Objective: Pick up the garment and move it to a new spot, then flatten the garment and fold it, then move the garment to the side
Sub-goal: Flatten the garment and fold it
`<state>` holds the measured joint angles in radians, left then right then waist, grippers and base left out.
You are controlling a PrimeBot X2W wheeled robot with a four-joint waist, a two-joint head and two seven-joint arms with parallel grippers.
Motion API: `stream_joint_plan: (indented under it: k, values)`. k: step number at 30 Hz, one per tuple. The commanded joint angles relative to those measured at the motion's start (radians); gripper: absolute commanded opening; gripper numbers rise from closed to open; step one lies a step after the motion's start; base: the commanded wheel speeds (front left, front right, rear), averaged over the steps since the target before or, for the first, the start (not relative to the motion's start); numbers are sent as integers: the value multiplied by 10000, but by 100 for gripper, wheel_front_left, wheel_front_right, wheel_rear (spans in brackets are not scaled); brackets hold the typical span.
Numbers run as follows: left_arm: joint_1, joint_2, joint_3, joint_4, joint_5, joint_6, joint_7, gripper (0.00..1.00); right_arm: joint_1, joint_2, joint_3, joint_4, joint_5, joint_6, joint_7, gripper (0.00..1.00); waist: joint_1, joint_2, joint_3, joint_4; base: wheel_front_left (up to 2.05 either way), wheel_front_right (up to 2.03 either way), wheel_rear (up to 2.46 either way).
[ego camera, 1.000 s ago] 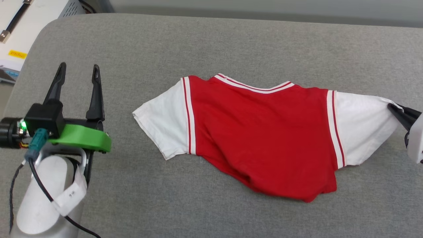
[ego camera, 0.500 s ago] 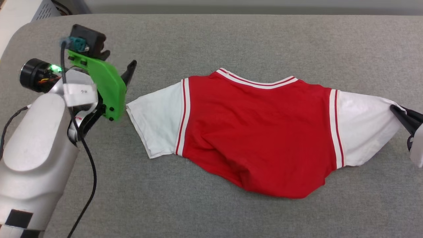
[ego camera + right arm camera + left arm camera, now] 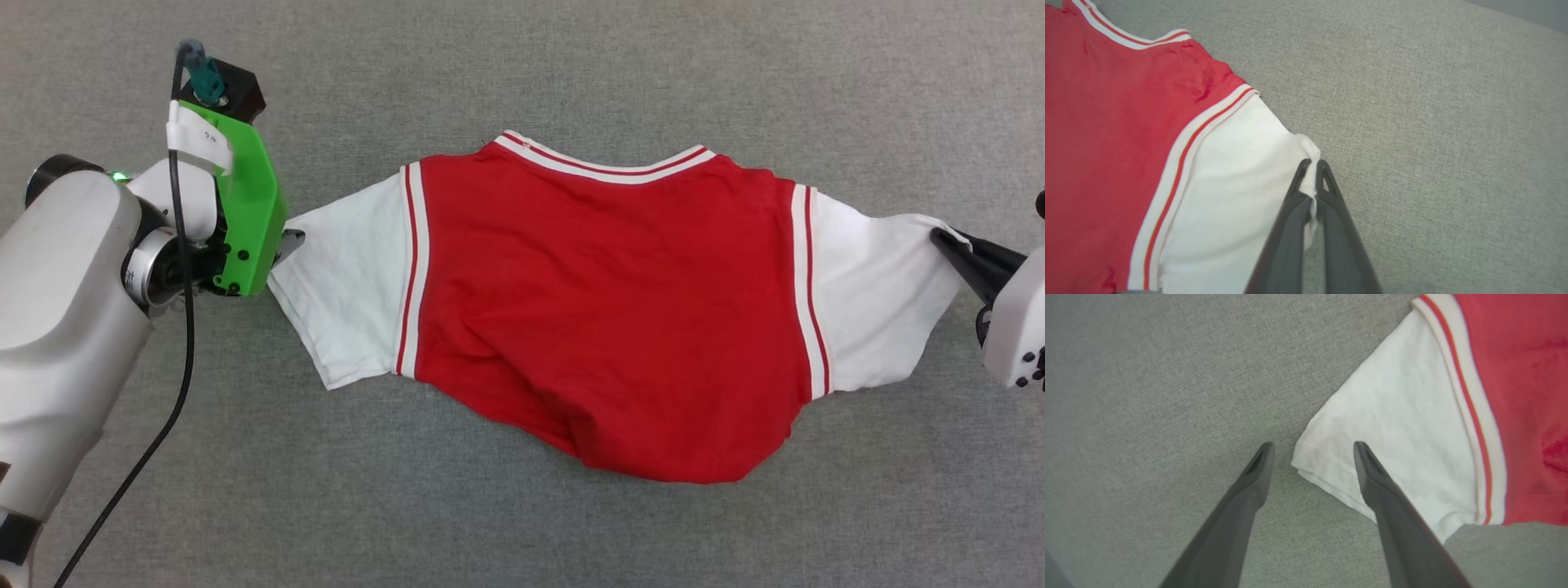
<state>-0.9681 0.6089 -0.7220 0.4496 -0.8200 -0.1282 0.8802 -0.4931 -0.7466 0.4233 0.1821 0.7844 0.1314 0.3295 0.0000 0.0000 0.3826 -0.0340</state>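
The garment (image 3: 604,302) lies spread on the grey surface with its plain red side up and a white sleeve at each end; no number or lettering shows. My left gripper (image 3: 1312,449) is open, low over the surface, and the corner of the left sleeve (image 3: 1396,428) lies between its fingers. In the head view the left gripper (image 3: 290,241) sits mostly behind its green mount at that sleeve's tip. My right gripper (image 3: 1313,163) is shut on the outer edge of the right sleeve (image 3: 1237,188), seen in the head view at the right gripper (image 3: 951,249).
The grey fabric surface (image 3: 522,523) stretches all around the garment. My left arm's pale forearm (image 3: 57,310) and its black cable (image 3: 175,392) cross the lower left. The garment's lower hem (image 3: 678,465) is bunched and uneven.
My left arm has swung from the lower left to the left sleeve's tip, open. The camera has tilted down. The right gripper keeps its hold on the right sleeve.
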Motion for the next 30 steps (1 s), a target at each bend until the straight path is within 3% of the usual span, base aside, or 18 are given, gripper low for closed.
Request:
stream_joint_plan:
  k: [1,11,12,13,17,21,30]
  values:
    - [-230,109,-140,142,-209,-24,119,100,-189,42,-16,-59,-68,-7,21,0,0,0,295,-201,0,0,0]
    - [135,290,-1617,733,-721,-24,223,100,-427,116,92,-97,-98,-7,-13,0,0,0,595,-317,0,0,0]
    - [185,286,-1771,749,-794,-24,182,45,-434,127,108,-79,-91,-7,-31,0,0,0,580,-307,0,0,0]
    - [190,298,-1871,789,-823,-24,77,0,-439,139,126,-63,-86,-7,-50,0,0,0,553,-298,0,0,0]
    - [192,401,-2146,851,-1090,-24,-621,0,-462,176,237,19,-84,-7,-207,0,0,0,230,-231,0,0,0]
    - [-5,869,-2449,316,-942,-24,-1917,0,-675,131,213,94,-235,-7,-718,0,0,0,-249,-159,0,0,0]
    - [-923,1367,-1792,-852,-369,-7,-4991,0,-1076,-306,-351,-15,-149,-7,-1757,0,0,0,-1202,306,0,0,0]
